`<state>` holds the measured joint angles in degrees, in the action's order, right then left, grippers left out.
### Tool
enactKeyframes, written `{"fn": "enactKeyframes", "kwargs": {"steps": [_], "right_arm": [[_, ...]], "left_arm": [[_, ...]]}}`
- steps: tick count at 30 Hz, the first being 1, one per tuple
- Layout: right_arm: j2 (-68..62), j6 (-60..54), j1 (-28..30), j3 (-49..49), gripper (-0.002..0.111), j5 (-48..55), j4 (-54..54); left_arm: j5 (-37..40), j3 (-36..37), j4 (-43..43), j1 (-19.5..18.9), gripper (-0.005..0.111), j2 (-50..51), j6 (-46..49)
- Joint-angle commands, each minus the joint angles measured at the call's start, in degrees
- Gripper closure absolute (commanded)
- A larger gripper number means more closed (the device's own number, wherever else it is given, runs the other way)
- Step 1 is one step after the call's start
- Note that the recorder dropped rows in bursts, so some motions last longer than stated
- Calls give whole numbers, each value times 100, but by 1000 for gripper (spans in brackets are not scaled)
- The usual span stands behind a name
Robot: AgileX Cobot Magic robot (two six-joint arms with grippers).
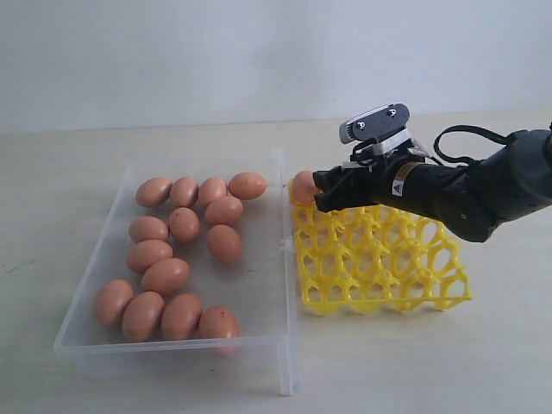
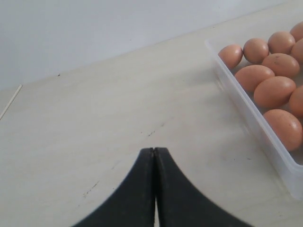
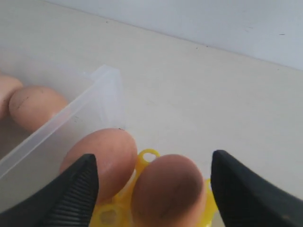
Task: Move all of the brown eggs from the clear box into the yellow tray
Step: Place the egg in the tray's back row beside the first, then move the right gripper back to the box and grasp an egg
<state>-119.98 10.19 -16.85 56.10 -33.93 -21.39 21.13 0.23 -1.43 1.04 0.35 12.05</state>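
Far-left corner of lattice yellow tray [image 1: 388, 267] half hidden under black right gripper [image 1: 326, 191], ribbed jaws spread wide, nothing clamped, two smooth matte brown eggs [image 3: 168, 189] seated there, other brown eggs [image 1: 164, 276] loose in transparent clear box [image 1: 285, 259] at left, left gripper [image 2: 154, 150] pressed closed over pale table [image 2: 94, 132], its arm cut off.

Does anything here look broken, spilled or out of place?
Nothing stands out. The brown eggs in the clear box lie loose but whole, no cracks or spills showing. The yellow tray sits flat beside it, and the two eggs in its corner look intact by the open right gripper.
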Motion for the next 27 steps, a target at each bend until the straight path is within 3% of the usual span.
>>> {"fn": "enactKeyframes", "kwargs": {"steps": [1,7,11,14,18,22,27], "right_arm": [[200,33,28,32,41,550,17],[1380,455,-57,32,41,1830,35],[2248,1531,-602,224,41,3625,35],[2419,319,-1259,605,42,5036,974],[2119,-1658,-1915,1224,44,5815,2889],[1371,-1603,-2206,2111,44,6433,3806],[430,-1182,-2379,3392,44,7347,3663]], "left_arm": [[-45,-23,0,11,107,-35,-31],[-45,-23,0,11,107,-35,-31],[-45,-23,0,11,107,-35,-31],[-45,-23,0,11,107,-35,-31],[-45,-23,0,11,107,-35,-31],[-45,-23,0,11,107,-35,-31],[-45,-23,0,11,107,-35,-31]]}}
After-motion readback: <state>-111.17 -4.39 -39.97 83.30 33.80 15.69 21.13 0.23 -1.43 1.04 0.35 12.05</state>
